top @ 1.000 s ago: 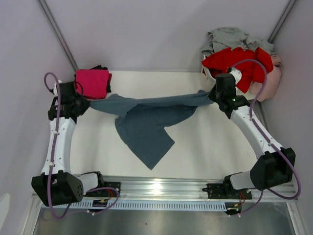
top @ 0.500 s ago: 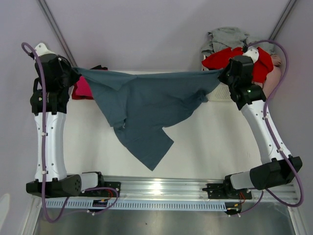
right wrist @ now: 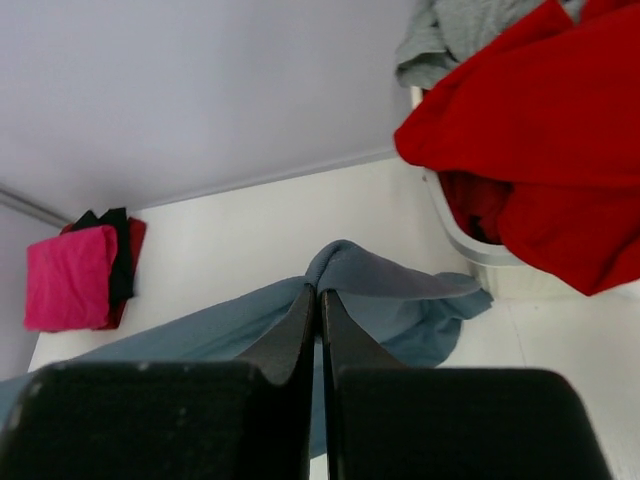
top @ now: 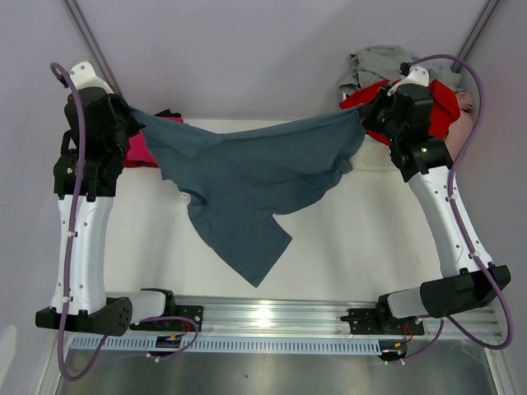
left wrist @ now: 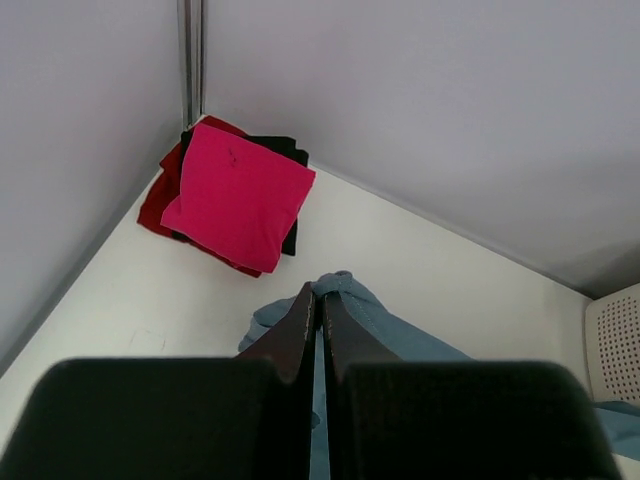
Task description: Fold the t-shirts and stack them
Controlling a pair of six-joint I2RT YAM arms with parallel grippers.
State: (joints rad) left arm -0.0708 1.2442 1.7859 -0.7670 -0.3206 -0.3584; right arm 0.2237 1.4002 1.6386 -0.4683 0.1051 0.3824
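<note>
Above white table (top: 362, 247), slate blue-grey t-shirt (top: 247, 173) held aloft, long axis left to right, tail pointing toward the near edge and resting on the table. Far right, red tee (right wrist: 530, 120) heaped over white laundry basket (right wrist: 470, 245). Far left, folded magenta tee (left wrist: 237, 195) atop a stack. Clenched on the blue-grey shirt's upper corners: left gripper (left wrist: 318, 292) and right gripper (right wrist: 318, 292).

The blue-grey tee (top: 247, 177) spans the middle of the table (top: 362, 247); near left and near right lie bare. A folded stack (left wrist: 235, 195) blocks far left, the basket (top: 377, 156) far right.
</note>
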